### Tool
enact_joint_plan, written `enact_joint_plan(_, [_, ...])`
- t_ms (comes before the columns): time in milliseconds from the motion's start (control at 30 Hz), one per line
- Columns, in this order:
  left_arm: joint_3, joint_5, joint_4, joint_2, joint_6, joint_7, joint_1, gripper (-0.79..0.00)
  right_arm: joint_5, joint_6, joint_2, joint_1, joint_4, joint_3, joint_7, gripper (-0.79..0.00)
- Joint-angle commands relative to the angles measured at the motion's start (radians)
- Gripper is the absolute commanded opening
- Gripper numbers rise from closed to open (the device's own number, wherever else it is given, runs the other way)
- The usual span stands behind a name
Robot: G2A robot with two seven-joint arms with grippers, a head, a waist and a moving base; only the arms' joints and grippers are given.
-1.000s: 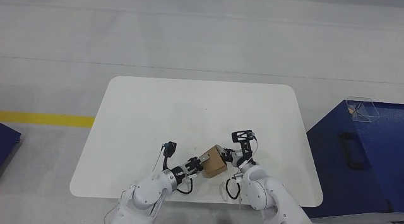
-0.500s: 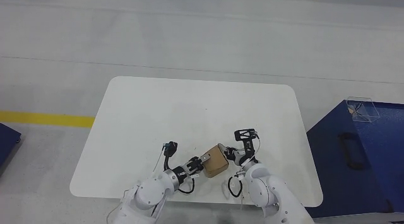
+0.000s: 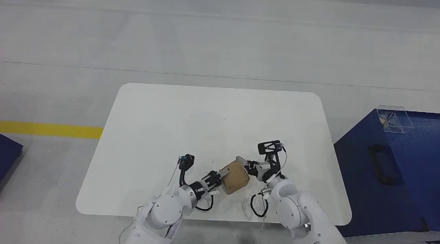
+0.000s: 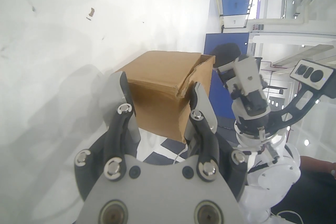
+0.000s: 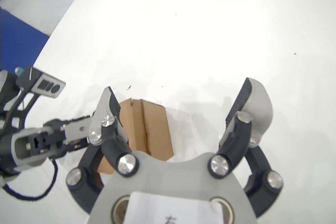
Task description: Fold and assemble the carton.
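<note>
Both arms work at the near edge of the desk (image 3: 206, 113). The left arm (image 3: 172, 206) lies low and reaches toward the right. The right arm (image 3: 292, 206) is bent inward toward the left, so the two wrists face each other across the carton (image 3: 234, 176).

**Left gripper** (image 4: 161, 93)
- Its fingers (image 4: 125, 96) are set part-way apart and straddle the near end of the carton.
- One pad lies against each side, so the gripper grips the carton.

**Right gripper** (image 5: 178, 95)
- Its fingers are spread wide and hold nothing.
- One finger (image 5: 111, 104) sits at the far end of the carton, at the upper edge, touching it or just beside it. The other finger stands well clear, over bare desk.

**Carton**
- It is brown cardboard formed into a box shape.
- It sits between the two grippers, close to the near edge of the desk and turned at an angle to it.
- In the left wrist view a seam at the upper corner gapes slightly.
- Whether its underside rests on the desk cannot be determined.

Beyond the carton, a small brown scrap (image 4: 90, 12) lies apart on the white desk. Farther off is grey floor with a yellow line (image 3: 48, 129). A blue cabinet (image 3: 392, 168) stands at the right side of the desk.
</note>
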Motion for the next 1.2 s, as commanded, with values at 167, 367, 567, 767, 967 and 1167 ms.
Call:
enact_joint_plan(167, [-0.023, -0.018, -0.053, 0.010, -0.043, 0.032, 0.033, 0.000, -0.096, 0.072, -0.004, 0.013, 0.044, -0.035, 0.009, 0.000])
enact_joint_plan(367, [-0.046, 0.041, -0.122, 0.026, -0.235, 0.105, 0.105, 0.000, -0.056, 0.090, -0.011, 0.029, 0.046, -0.039, -0.001, 0.000])
enact_joint_plan(567, [-0.052, 0.155, -0.147, 0.035, -0.355, 0.193, 0.136, 0.000, -0.039, 0.096, -0.009, 0.016, 0.008, -0.006, -0.019, 0.000])
enact_joint_plan(767, [-0.055, 0.225, -0.163, 0.039, -0.359, 0.216, 0.128, 0.000, 0.003, 0.119, -0.006, 0.004, -0.016, 0.053, -0.033, 0.000])
enact_joint_plan(967, [-0.020, 0.679, -0.180, 0.055, -0.467, 0.416, 0.114, 0.000, 0.069, 0.152, -0.004, 0.001, -0.014, 0.125, -0.069, 0.000])
enact_joint_plan(1167, [0.056, 1.275, -0.112, 0.076, -0.451, 0.668, 0.064, 0.000, 0.146, 0.187, -0.003, 0.010, -0.004, 0.194, -0.056, 0.000])
